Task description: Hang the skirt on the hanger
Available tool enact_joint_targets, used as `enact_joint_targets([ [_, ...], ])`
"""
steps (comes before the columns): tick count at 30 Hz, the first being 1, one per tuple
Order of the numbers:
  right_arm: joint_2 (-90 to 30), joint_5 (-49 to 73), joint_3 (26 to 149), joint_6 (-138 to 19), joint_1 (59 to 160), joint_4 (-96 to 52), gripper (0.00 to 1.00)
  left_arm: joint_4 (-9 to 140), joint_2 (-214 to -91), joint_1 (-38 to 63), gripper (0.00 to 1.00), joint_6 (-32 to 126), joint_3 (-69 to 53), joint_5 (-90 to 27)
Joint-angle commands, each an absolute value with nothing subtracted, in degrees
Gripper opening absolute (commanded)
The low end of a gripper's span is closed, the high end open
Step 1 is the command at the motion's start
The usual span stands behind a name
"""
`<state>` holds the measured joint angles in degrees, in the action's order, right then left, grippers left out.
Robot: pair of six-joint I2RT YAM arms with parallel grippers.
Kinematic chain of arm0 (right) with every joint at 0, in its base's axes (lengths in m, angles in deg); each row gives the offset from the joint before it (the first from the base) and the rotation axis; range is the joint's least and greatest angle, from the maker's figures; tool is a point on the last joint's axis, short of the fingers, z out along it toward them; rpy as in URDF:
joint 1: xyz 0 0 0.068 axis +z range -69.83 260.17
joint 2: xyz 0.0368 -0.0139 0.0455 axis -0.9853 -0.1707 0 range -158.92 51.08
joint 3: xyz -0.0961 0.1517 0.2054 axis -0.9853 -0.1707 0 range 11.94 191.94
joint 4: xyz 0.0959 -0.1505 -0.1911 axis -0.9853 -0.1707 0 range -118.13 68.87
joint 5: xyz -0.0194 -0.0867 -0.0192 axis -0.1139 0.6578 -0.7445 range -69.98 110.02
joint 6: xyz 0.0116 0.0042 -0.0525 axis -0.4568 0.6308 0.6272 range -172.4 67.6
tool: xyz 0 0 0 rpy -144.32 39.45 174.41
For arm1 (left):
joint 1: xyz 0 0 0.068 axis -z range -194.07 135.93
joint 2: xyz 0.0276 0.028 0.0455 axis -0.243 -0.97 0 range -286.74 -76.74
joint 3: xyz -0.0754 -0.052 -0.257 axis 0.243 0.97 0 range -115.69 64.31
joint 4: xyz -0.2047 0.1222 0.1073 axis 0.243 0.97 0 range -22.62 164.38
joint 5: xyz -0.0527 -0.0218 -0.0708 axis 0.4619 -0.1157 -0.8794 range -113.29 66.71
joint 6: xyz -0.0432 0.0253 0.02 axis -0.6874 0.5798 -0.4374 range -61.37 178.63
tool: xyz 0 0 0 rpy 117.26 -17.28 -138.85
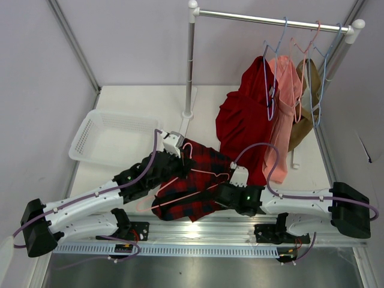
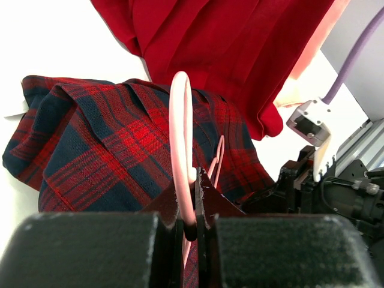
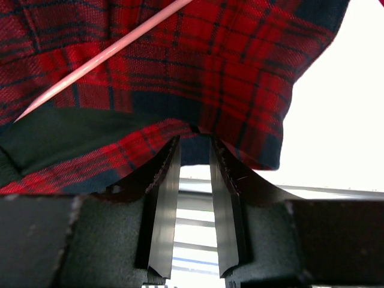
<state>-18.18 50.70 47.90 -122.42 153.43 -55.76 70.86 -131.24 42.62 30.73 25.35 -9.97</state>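
Observation:
The red-and-black plaid skirt (image 1: 195, 183) lies bunched on the table between my two arms. The pale-pink wire hanger (image 1: 187, 193) rests across it, hook toward the back. My left gripper (image 1: 171, 169) is shut on the hanger's wire near the hook. In the left wrist view the hanger (image 2: 180, 126) rises out of the closed left gripper (image 2: 195, 186) over the skirt (image 2: 90, 150). My right gripper (image 1: 217, 193) is at the skirt's near right edge. In the right wrist view the right gripper (image 3: 195, 144) stands open, its tips at the hem of the skirt (image 3: 228, 66); the hanger (image 3: 102, 57) crosses the cloth above.
A white basket (image 1: 111, 139) sits at the back left. A clothes rack (image 1: 190, 66) stands behind, with a plain red garment (image 1: 243, 123), a salmon-pink one (image 1: 282, 114), an olive one (image 1: 307, 120) and blue hangers (image 1: 324, 72). A metal rail (image 1: 198, 246) runs along the near edge.

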Motion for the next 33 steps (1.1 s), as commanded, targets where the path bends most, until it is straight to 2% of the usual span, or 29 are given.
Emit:
enact_joint_targets([
  [1, -19.2, 53.1, 48.3, -121.5, 152.5, -54.3, 0.31, 68.6, -130.9, 42.2, 0.00, 32.3, 24.5, -9.5],
  [6, -18.4, 53.0, 47.2, -123.1, 152.3, -54.9, 0.32, 68.6, -130.9, 42.2, 0.00, 32.3, 24.5, -9.5],
  [11, -17.7, 53.4, 46.5, -124.6, 152.4, -55.1, 0.40, 68.4, -131.3, 42.2, 0.00, 32.5, 24.4, -9.8],
  [22, -14.9, 53.9, 44.8, -128.9, 153.2, -57.5, 0.37, 68.7, -131.8, 42.2, 0.00, 32.8, 24.1, -10.0],
  [33, -12.4, 54.3, 42.2, -130.8, 152.4, -57.1, 0.40, 68.5, -131.9, 42.2, 0.00, 32.8, 24.1, -10.3],
])
